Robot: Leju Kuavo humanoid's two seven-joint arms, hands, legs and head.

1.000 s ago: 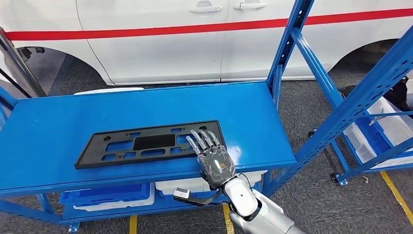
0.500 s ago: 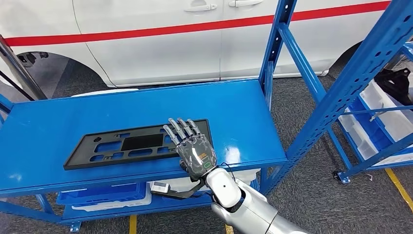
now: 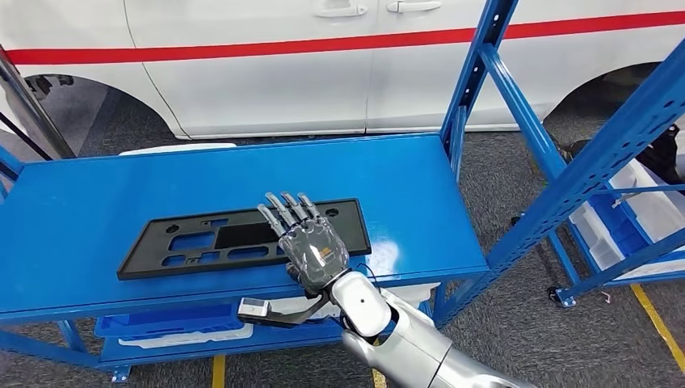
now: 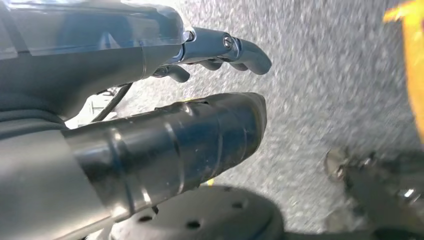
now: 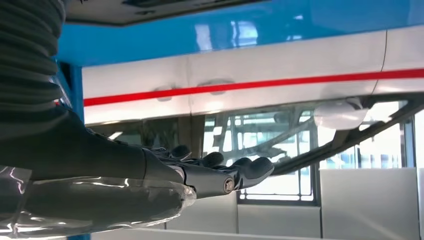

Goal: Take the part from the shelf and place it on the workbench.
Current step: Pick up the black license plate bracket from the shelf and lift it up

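**Nothing lifted yet: part flat on the shelf**

None of the task is judged complete. The part (image 3: 242,238), a long black panel with cut-outs, is seen lying flat on the blue shelf (image 3: 97,202), nearer the front edge than the back and roughly midway along its length. The right hand (image 3: 311,246) is laid palm-down over the part's right portion, near the shelf's front edge, with the fingers (image 3: 284,210) extended and slightly apart; nothing is enclosed by them, so the hand is read as open and no grasp is judged to have been made. Gripping, lifting, carrying and setting down on the workbench are all left to be done.

Whether the palm actually presses on the part cannot be told, since the contact is covered by the hand itself. The thumb is hidden by the palm. In its wrist view the left hand (image 4: 165,100) is seen hanging over grey floor, holding nothing, fingers curled somewhat with a gap to the thumb; it is taken as open, though the view is blurred. No workbench can be made out.
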